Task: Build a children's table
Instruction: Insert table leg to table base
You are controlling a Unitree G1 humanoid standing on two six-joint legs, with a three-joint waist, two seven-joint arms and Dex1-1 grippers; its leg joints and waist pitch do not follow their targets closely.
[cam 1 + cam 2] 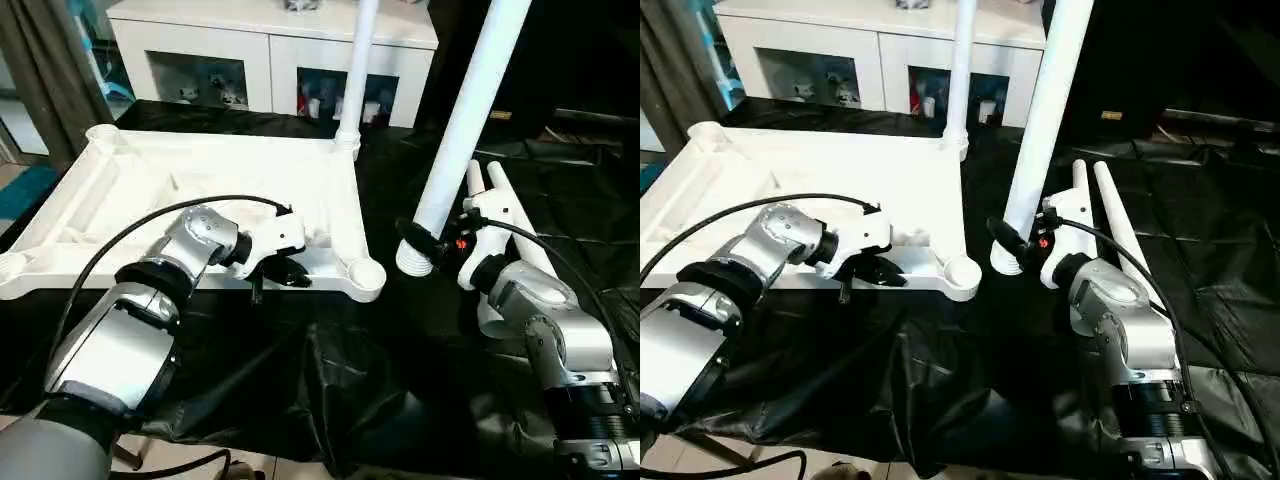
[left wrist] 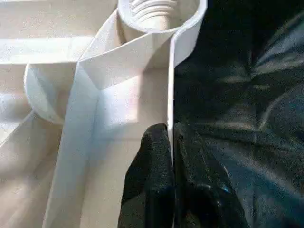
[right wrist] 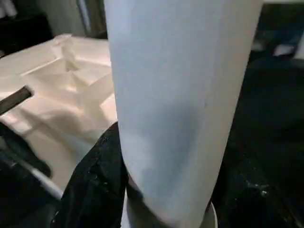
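A low white cabinet with glass doors [image 1: 270, 55] stands at the back, small figures inside. Crinkled black plastic sheeting [image 1: 400, 390] covers the table. A grey curtain [image 1: 45, 70] hangs on the left.

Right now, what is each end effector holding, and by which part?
The left end effector pinches the tabletop by its near rim, close to a corner socket. The right end effector grips a leg near its lower, threaded end.

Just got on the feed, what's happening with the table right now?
The tabletop lies upside down on the black sheet, with one leg already standing in its far corner. The left tool is pinched on the tabletop's near rim, beside an empty corner socket. The right tool holds a second leg upright near that socket. Two more legs lie on the sheet.
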